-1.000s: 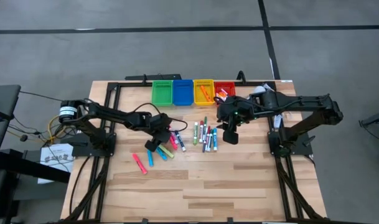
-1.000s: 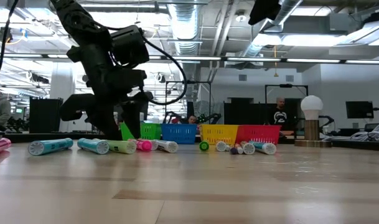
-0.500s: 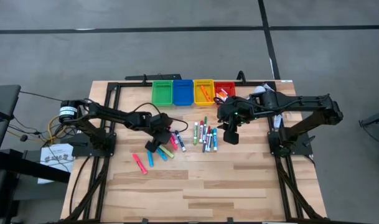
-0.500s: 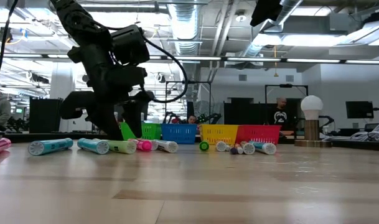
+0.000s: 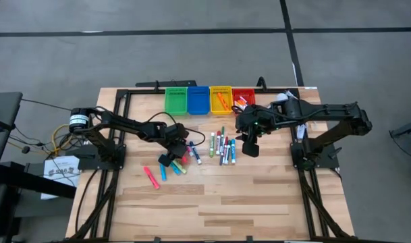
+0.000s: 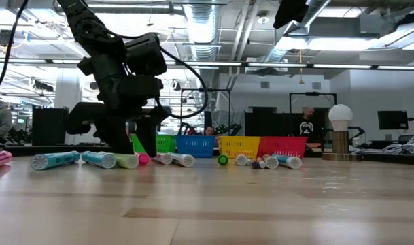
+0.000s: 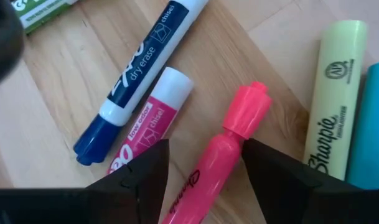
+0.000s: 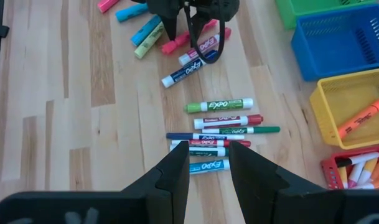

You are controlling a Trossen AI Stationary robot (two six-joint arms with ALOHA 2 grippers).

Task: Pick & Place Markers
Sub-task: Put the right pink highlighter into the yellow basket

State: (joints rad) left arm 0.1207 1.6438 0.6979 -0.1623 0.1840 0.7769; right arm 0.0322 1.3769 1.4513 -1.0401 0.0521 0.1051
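Several markers lie loose on the wooden table. My left gripper (image 7: 205, 177) (image 5: 173, 158) hangs low over the left cluster, open. Its fingers stand on either side of a pink highlighter (image 7: 229, 155) that lies flat; whether they touch it I cannot tell. Beside the highlighter lie a pink-labelled marker (image 7: 149, 134), a blue marker (image 7: 139, 81), a yellow highlighter (image 7: 335, 106) and a cyan one (image 7: 376, 137). My right gripper (image 8: 209, 165) (image 5: 250, 146) hovers high over a row of markers (image 8: 217, 130) in mid-table, open and holding nothing.
Four small bins stand in a row at the far edge: green (image 5: 176, 100), blue (image 5: 198, 100), yellow (image 5: 221, 99) with an orange marker in it, and red (image 5: 243, 98) with several markers. More highlighters lie nearer the left (image 5: 151, 177). Bare wood fills the near half.
My left gripper has sunk toward the table over the pink highlighter, tipping a little, with its fingers still apart. My right gripper has kept still.
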